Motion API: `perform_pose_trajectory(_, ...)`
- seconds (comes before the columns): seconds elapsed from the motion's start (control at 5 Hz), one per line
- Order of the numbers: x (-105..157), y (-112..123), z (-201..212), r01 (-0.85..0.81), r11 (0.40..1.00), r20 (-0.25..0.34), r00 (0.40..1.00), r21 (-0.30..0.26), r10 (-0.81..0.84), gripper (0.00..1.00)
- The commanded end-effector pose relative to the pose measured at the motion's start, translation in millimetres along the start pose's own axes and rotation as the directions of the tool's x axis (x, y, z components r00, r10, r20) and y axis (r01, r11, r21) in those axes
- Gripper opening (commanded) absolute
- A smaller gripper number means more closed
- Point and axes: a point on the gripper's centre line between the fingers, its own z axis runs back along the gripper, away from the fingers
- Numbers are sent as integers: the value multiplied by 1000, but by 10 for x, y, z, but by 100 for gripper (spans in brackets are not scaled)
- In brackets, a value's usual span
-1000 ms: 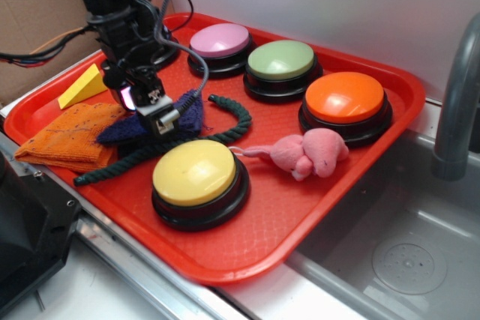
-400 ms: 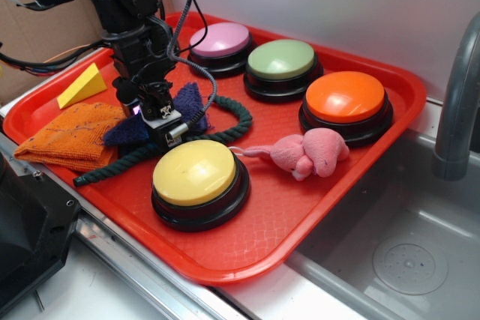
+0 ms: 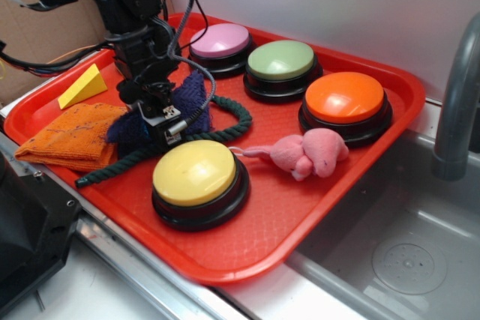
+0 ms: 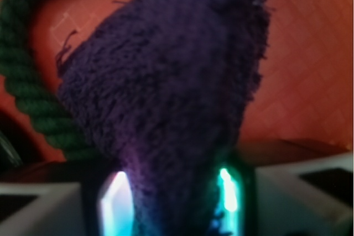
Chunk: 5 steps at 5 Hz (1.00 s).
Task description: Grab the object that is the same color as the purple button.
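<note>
The dark purple knitted cloth (image 3: pixel 193 95) lies bunched between my gripper's jaws, its ends resting on the red tray (image 3: pixel 225 266). My gripper (image 3: pixel 156 110) is shut on it, just behind the yellow button (image 3: pixel 196 174). In the wrist view the cloth (image 4: pixel 166 81) fills the middle of the frame and is pinched between the lit fingers of the gripper (image 4: pixel 171 197). The purple button is hidden, likely behind the arm; only the pink-lilac button (image 3: pixel 220 39) shows at the back.
A dark green rope (image 3: pixel 232 121) curves under the cloth and also shows in the wrist view (image 4: pixel 27 81). An orange cloth (image 3: pixel 67 136) and a yellow wedge (image 3: pixel 82 86) lie left. Green (image 3: pixel 281 60) and orange (image 3: pixel 345 97) buttons and a pink plush (image 3: pixel 311 151) lie right. A sink (image 3: pixel 405 252) and faucet (image 3: pixel 457 103) stand beyond.
The gripper has closed on the purple cloth and moved down slightly, gathering it into a bunched peak. The other things have not moved.
</note>
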Motion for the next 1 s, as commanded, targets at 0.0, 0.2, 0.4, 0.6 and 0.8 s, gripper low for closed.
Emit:
perform_pose_trajectory(0.0,193,-45,527,-82,997,91,992,-4,82,0)
perform_pose_trajectory(0.2,271,-185,851,-120,991,105,988,51,115,0)
perform_pose_trajectory(0.4,279,-320,1141,-127,991,126,985,42,121,0)
perform_pose_trajectory(0.6,218,-425,1437,-204,975,155,970,88,189,0)
perform_pose_trajectory(0.8,183,-384,1476,-258,960,130,961,104,244,0)
